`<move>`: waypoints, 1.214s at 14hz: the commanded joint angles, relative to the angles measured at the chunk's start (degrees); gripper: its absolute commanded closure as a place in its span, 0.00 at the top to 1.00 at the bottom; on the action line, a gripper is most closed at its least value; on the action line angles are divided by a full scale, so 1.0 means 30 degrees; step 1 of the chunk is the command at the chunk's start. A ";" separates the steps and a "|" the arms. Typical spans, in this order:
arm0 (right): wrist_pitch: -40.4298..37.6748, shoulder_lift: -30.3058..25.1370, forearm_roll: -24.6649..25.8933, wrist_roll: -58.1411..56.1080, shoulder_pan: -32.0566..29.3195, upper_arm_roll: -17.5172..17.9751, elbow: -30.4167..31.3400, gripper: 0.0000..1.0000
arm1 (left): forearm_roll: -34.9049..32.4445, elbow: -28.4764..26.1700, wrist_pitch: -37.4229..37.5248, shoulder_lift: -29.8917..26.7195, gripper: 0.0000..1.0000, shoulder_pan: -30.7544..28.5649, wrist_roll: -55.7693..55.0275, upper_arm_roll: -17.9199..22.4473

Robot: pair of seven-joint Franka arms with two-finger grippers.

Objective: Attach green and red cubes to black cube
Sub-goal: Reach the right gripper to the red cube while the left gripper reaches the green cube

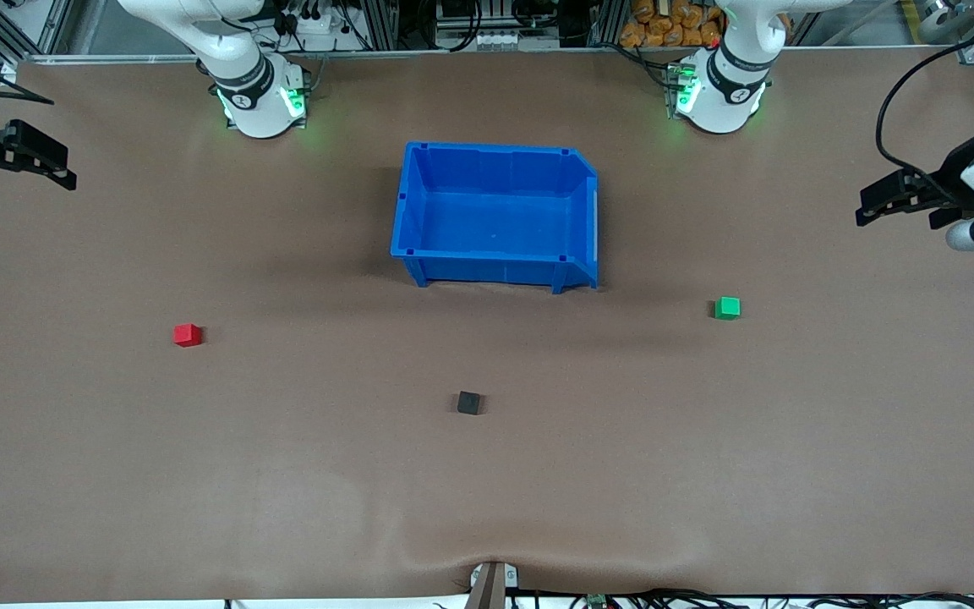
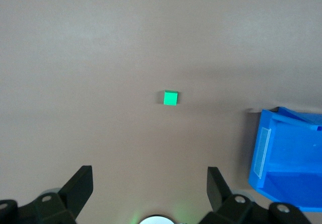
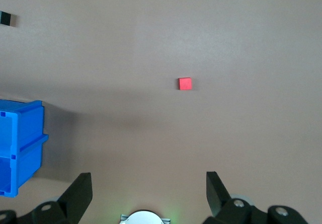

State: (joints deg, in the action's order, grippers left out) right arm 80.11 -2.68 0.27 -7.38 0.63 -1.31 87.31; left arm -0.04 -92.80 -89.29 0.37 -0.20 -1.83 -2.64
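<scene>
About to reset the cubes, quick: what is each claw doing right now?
Left claw: open, empty, over the table at the left arm's end.
Right claw: open, empty, over the table at the right arm's end.

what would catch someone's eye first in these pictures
The big blue bin in the middle of the brown table stands out first. Three small cubes lie apart, nearer the front camera than the bin: the red cube toward the right arm's end, the green cube toward the left arm's end, the black cube between them. The left hand and right hand wait open at the table's ends.
</scene>
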 commanded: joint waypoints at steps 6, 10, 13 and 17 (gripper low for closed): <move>0.0133 0.3724 0.0437 -0.0236 -0.0880 -0.0209 -0.1008 1.00 | 0.0306 -0.0759 -0.1317 0.2398 1.00 0.0889 -1.1049 -0.0760; 0.2910 0.8293 -0.0032 -0.0119 -0.1908 -0.0209 -0.0862 1.00 | 0.0307 -0.4213 -0.4650 0.2223 1.00 0.0888 -1.2716 -0.1170; 0.4491 1.1372 -0.1639 -0.0178 -0.2639 -0.0209 -0.0803 1.00 | 0.0073 -0.6588 -0.7317 0.2163 1.00 0.0859 -1.3248 -0.1288; 0.5930 1.4160 -0.1615 0.0432 -0.2788 -0.0238 -0.0598 1.00 | -0.1794 -0.9582 -1.1601 0.2979 1.00 0.0859 -1.0771 -0.1346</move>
State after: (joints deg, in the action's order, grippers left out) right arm 97.51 37.05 -3.89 -7.33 -7.51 -2.36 86.78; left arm -2.00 -117.57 -120.06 9.25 2.87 -38.25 -6.02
